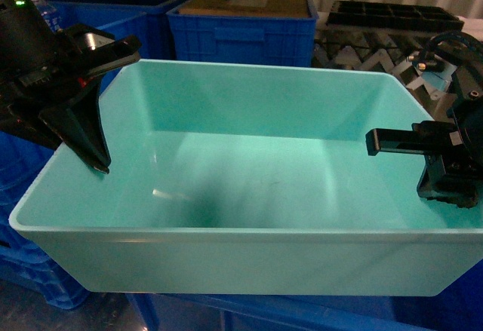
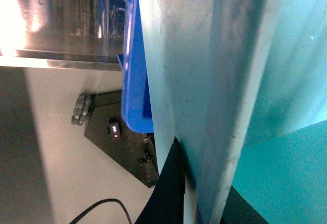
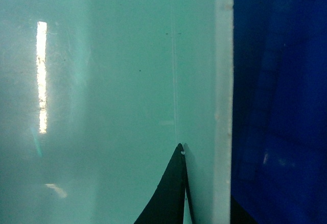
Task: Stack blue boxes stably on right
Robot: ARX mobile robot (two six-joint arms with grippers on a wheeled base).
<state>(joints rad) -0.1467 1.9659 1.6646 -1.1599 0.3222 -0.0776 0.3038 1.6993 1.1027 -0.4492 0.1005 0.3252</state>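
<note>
One blue box (image 1: 249,259), a light turquoise open tub with nothing in it, fills the middle of the head view. My left gripper (image 1: 94,157) is shut on its left wall, one finger inside and one outside. In the left wrist view the wall (image 2: 204,81) runs between the dark fingers (image 2: 166,193) of the left gripper (image 2: 204,203). My right gripper (image 1: 445,188) is shut on the tub's right wall. The right wrist view shows that wall (image 3: 102,81) and its pale rim between the fingers (image 3: 168,198) of the right gripper (image 3: 204,203).
Royal-blue ribbed crates (image 1: 241,37) stand behind the tub, one holding a brown carton (image 1: 253,3). A black compartment tray (image 1: 396,16) sits at the back right. More royal-blue crate (image 1: 226,312) shows under the tub. On the floor lies a black base unit (image 2: 120,137).
</note>
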